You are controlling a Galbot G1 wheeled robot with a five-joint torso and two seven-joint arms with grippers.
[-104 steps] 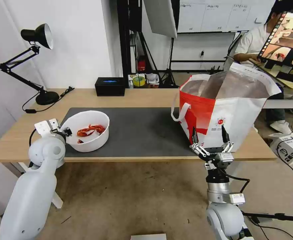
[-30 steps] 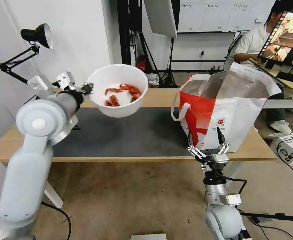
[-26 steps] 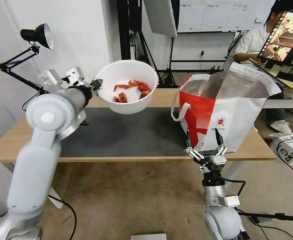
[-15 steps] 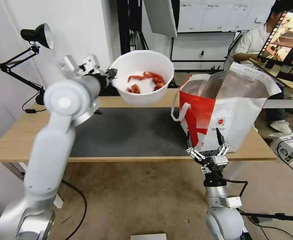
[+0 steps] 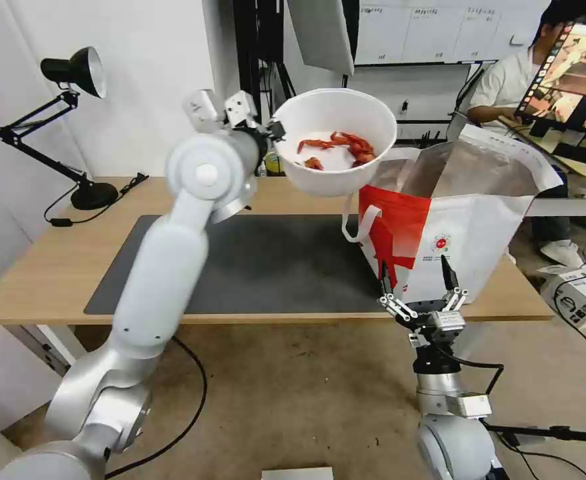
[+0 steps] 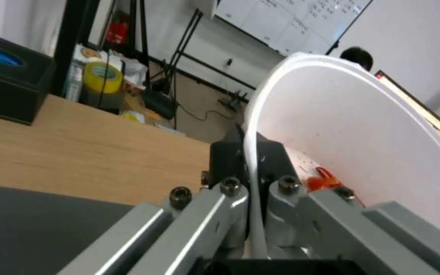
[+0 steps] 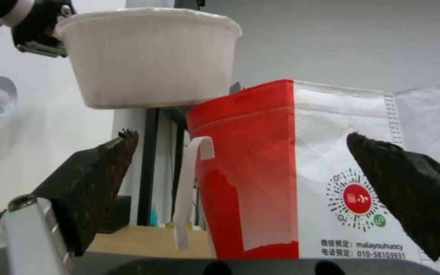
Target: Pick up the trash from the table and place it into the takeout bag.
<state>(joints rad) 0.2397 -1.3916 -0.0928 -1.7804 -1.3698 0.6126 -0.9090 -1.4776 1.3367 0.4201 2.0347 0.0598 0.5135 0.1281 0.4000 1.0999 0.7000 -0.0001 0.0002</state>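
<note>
- Left gripper (image 5: 274,128) clamps the white bowl (image 5: 336,143) by its rim, raised beside the takeout bag (image 5: 453,213), seemingly not over it
- Right gripper (image 5: 418,283) spread wide, at the table (image 5: 46,267) edge

A long light-wood table (image 5: 33,267) on white legs stands by the white wall. A large dark grey mat (image 5: 266,260) lies flat over its middle and reaches almost to the near edge. At the far left corner sits the round base of a black desk lamp (image 5: 93,195), its cord trailing across the wood. The takeout bag (image 5: 453,213), white and red with a foil lining, stands upright and open at the right end, partly on the mat. A small black box (image 6: 8,95) sits by the far edge near the middle, with bare wood in front of it.
</note>
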